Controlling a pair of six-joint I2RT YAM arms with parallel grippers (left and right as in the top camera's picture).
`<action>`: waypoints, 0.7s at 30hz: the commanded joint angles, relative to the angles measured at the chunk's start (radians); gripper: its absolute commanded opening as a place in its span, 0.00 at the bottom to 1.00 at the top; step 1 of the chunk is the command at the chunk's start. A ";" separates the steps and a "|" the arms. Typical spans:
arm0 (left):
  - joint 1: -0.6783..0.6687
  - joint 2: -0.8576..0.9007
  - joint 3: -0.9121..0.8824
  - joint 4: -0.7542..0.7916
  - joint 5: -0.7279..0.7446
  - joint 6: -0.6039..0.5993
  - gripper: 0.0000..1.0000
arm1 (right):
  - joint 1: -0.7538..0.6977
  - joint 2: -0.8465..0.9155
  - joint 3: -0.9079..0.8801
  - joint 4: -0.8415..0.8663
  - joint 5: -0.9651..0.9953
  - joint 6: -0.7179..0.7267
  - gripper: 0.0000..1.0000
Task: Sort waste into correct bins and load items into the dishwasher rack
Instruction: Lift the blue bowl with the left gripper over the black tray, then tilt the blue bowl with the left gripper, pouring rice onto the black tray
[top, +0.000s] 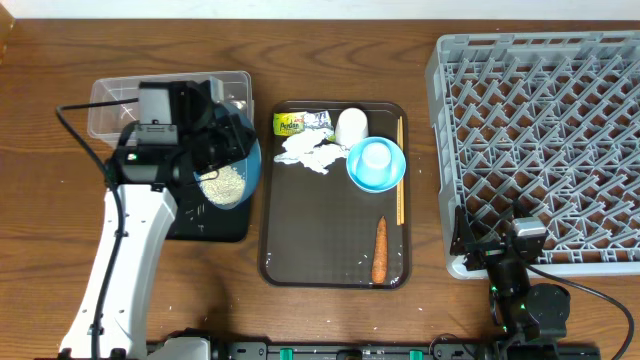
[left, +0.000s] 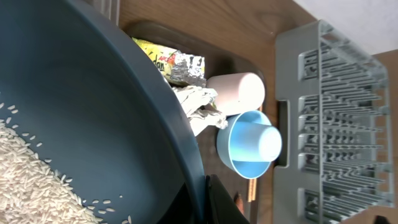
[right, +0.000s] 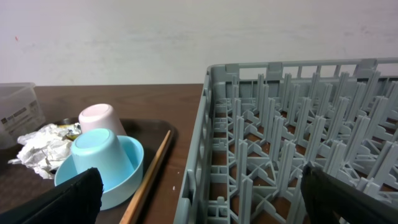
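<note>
My left gripper (left: 208, 200) is shut on the rim of the large dark-blue bowl (top: 240, 160) and holds it tilted over the black tray (top: 215, 228). Loose white rice (top: 225, 185) lies in the bowl. The clear tub (top: 108, 108) stands behind it. On the brown serving tray (top: 330, 265) lie the wrapper (top: 300, 123), tissue (top: 308, 152), white cup (top: 352, 125), pale-blue cup (top: 375, 157) inside the small light-blue bowl (top: 392, 178), chopsticks (top: 400, 170) and carrot stick (top: 380, 250). My right gripper (right: 199, 205) is open and empty at the grey rack's (top: 545, 140) front left corner.
The rack fills the right side of the table, its left wall close to the serving tray. The left arm's white link (top: 125, 270) runs along the left front. A black cable (top: 75, 130) loops beside the clear tub.
</note>
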 joint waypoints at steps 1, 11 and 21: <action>0.043 -0.004 0.010 0.008 0.113 -0.009 0.06 | -0.018 -0.005 -0.001 -0.003 0.003 0.012 0.99; 0.225 -0.004 0.009 -0.021 0.369 -0.009 0.06 | -0.018 -0.005 -0.001 -0.003 0.003 0.012 0.99; 0.355 -0.004 0.000 -0.027 0.607 -0.009 0.06 | -0.018 -0.005 -0.001 -0.003 0.003 0.012 0.99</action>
